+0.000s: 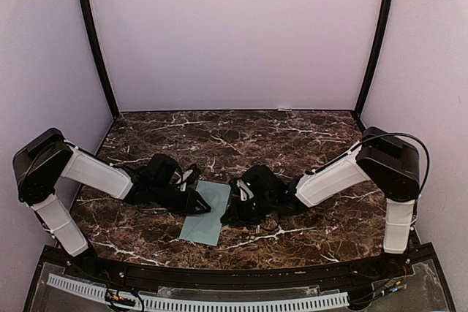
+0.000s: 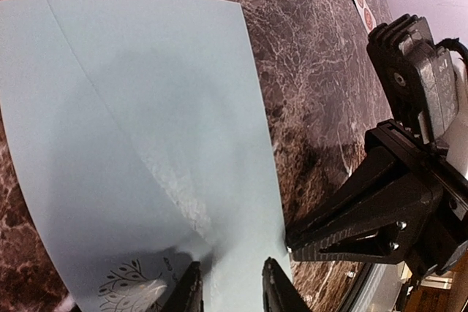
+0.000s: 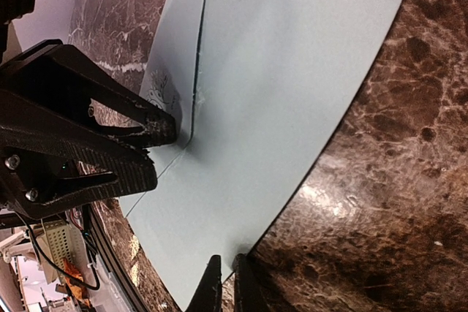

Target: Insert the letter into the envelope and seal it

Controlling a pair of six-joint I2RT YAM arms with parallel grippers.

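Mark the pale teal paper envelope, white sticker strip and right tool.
pale teal paper envelope (image 1: 205, 226): top view, bare lower half.
white sticker strip (image 2: 361, 3): left wrist view, its middle.
right tool (image 3: 225, 272): right wrist view, between fingertips.

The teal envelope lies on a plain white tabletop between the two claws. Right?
No: the tabletop is dark brown marble with white veins, not plain white, as the top external view shows. The envelope does lie on it between the left claw and right claw.

Pale lilac walls (image 1: 234, 34) meet at black corner posts (image 1: 95, 42); the tabletop (image 1: 292, 137) is dark brown marble veined white, evenly lit.
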